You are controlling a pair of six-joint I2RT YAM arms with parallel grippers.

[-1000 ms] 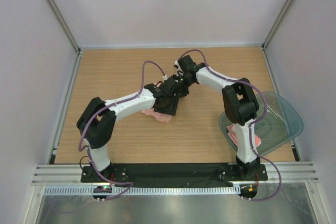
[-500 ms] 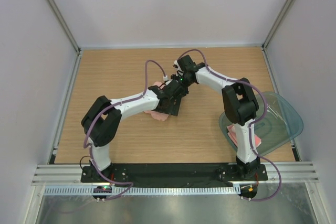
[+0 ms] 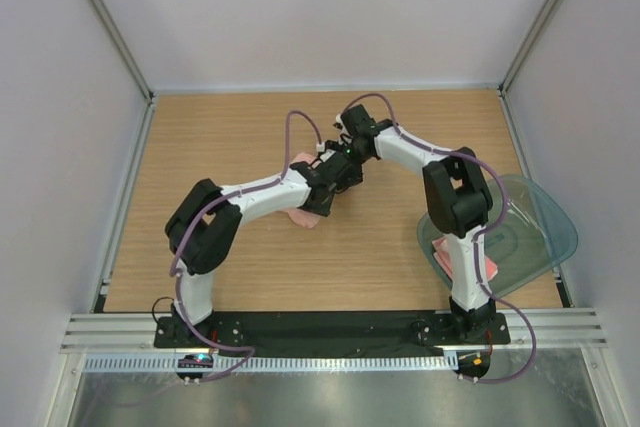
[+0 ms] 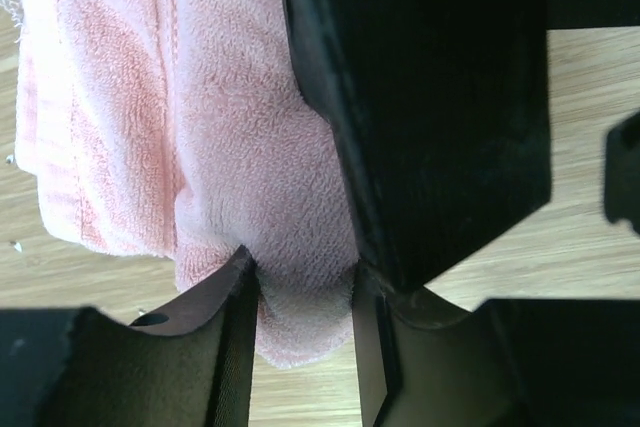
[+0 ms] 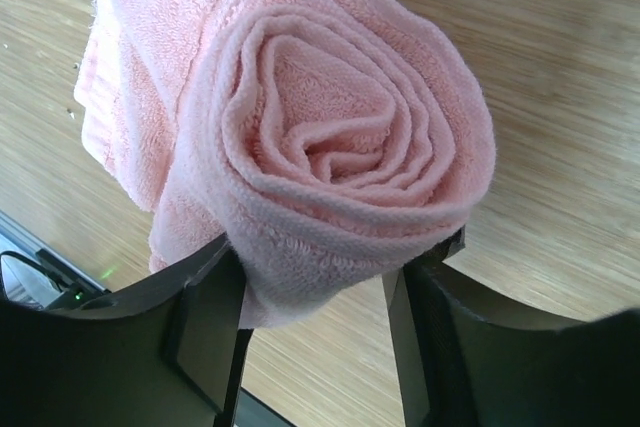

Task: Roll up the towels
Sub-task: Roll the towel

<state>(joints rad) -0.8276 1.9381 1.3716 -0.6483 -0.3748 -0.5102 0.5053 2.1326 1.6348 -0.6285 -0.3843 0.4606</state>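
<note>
My left pincer (image 4: 302,269) is narrowed on a fold of the towel (image 4: 230,127), with pink terry pinched between both fingers and the loose flat part lying on the table (image 4: 590,197) beyond. My right pincer (image 5: 330,262) is opening around the same towel at its rolled end, the spiral facing the wrist camera and the cloth touching both fingers. From above, both pincers meet over this towel near the middle of the table, while the other towel (image 3: 447,257) lies in the tub (image 3: 545,217) at the right edge, partly hidden by my right arm.
</note>
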